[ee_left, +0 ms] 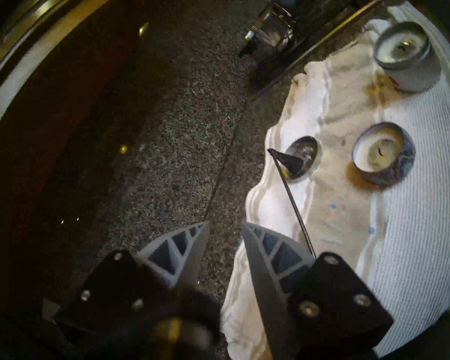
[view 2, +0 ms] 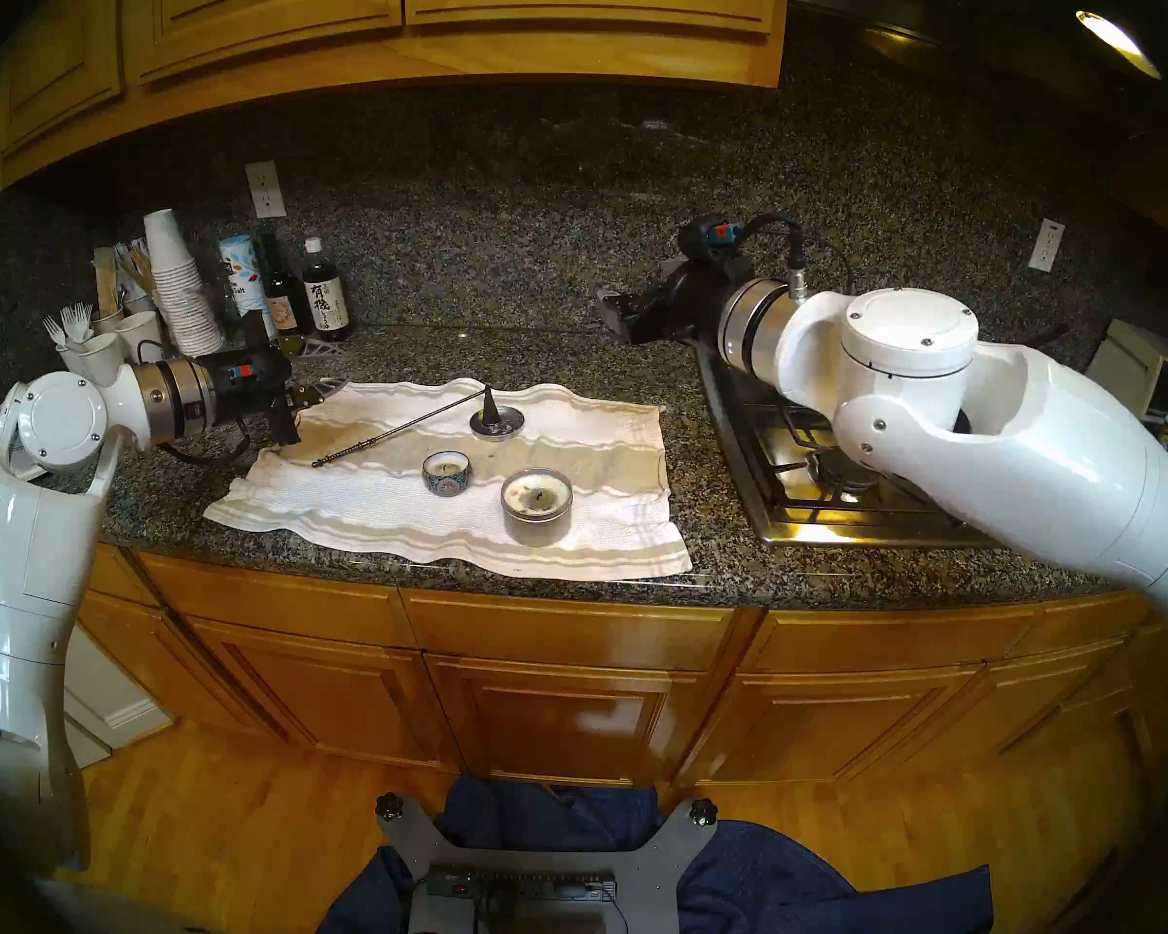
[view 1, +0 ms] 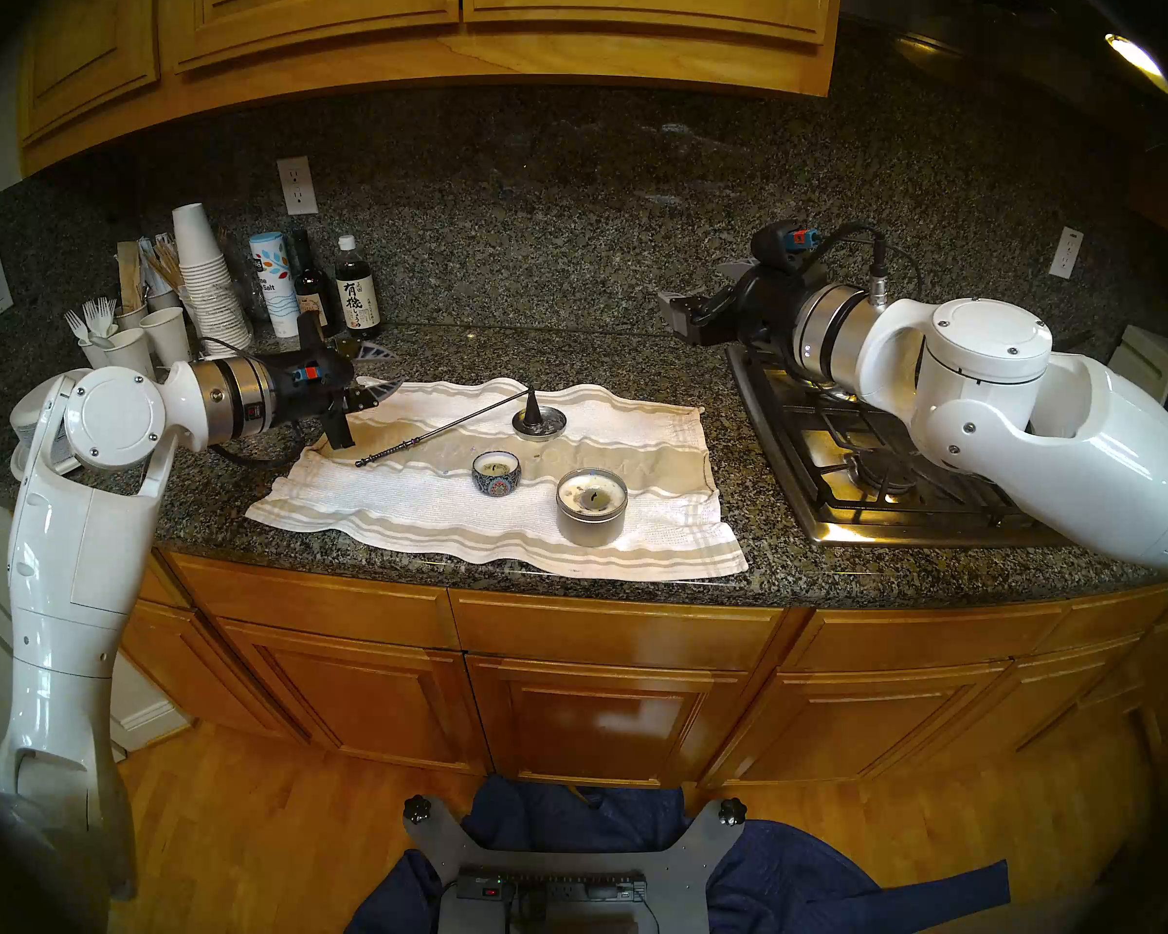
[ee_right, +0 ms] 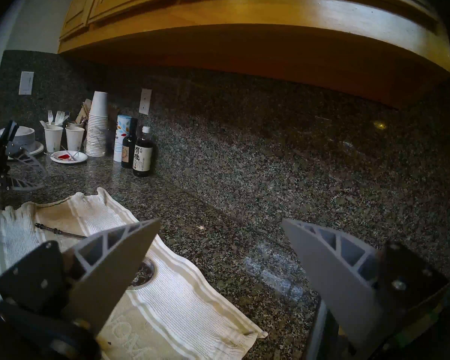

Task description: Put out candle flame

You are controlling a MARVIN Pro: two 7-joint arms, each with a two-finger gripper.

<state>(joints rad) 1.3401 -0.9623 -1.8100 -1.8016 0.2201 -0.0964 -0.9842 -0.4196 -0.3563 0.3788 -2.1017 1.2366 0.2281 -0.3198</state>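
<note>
on the white striped towel (view 1: 433, 508) lie two candles: a small one in a patterned ceramic cup (view 1: 496, 473) and a larger tin candle (view 1: 591, 506) nearer the counter edge. no flame shows on either wick in any view, so the putting-out looks done, or was never needed. the candle snuffer (view 1: 446, 427) rests across the towel, its cone sitting on a small round metal dish (view 1: 539, 422), its beaded handle end pointing toward the left gripper (view 1: 369, 373).

the left gripper hangs just above the towel's left corner, jaws parted with only air between them; it holds nothing, and the snuffer handle lies free beside one finger in the left wrist view. the right gripper (ee_right: 221, 237) hovers over the stove (view 1: 871, 467), jaws wide apart, empty.

risks from here: the left fingers are near the snuffer handle, and a careless sweep could nudge it, tipping the cone off its dish or rolling the rod into the ceramic cup. a snagged towel corner would drag both candles, and wax that may still be soft could spill. the tin sits close to the counter edge, so any pull on the cloth matters most there.
</note>
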